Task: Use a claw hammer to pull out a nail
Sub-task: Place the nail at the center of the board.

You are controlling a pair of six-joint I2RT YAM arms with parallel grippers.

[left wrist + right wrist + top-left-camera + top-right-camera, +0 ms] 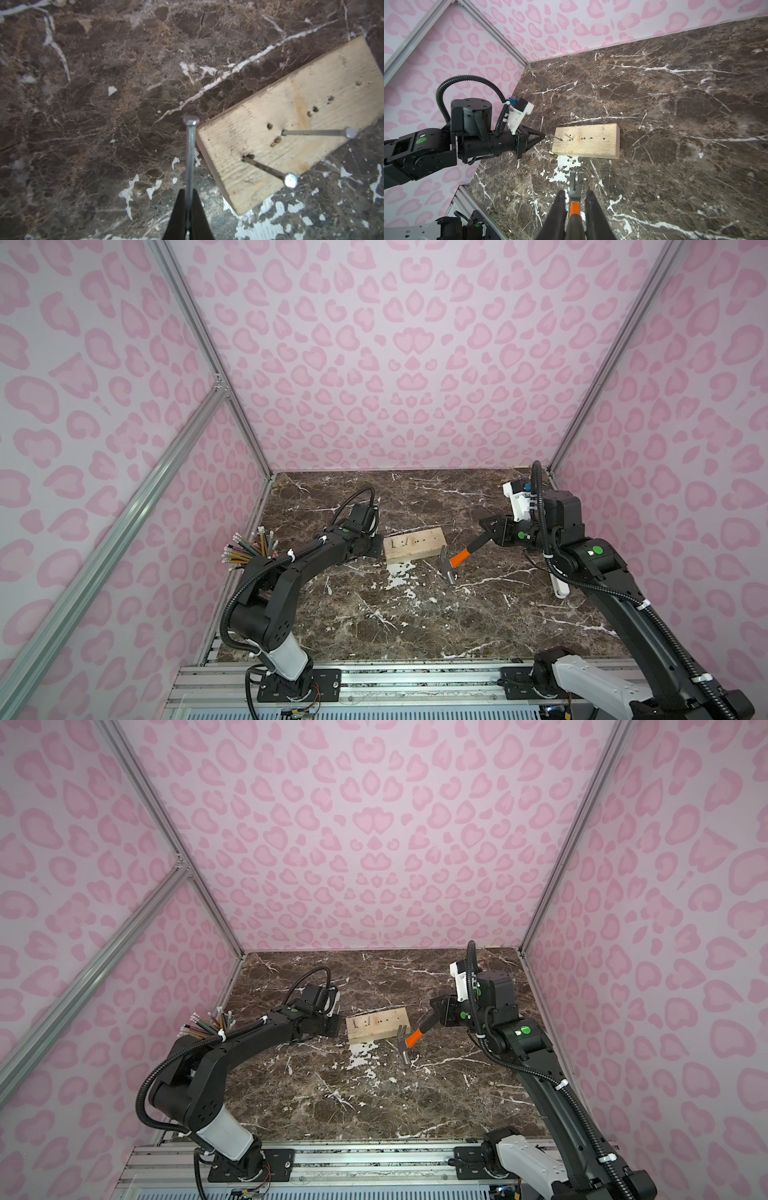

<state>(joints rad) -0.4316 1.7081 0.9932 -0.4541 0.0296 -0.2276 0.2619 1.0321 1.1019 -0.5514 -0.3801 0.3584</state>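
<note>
On the marble tabletop (pixel 415 635) a wooden block (pixel 414 549) is laid, with two nails (pixel 313 132) standing tilted in its left end. The claw hammer (pixel 455 562) is clamped by its black shaft in the right gripper (pixel 574 194), its head hung just beside the block's right end, apart from it. A loose nail (pixel 190 155) is pinched in the left gripper (pixel 189 192).

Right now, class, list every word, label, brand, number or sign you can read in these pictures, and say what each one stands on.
None can be read.
Wooden block: the dark marks that look like figures in a top view are nails and holes, not writing.
Claw hammer: no brand visible.
Green dots on the arms: blank.
</note>
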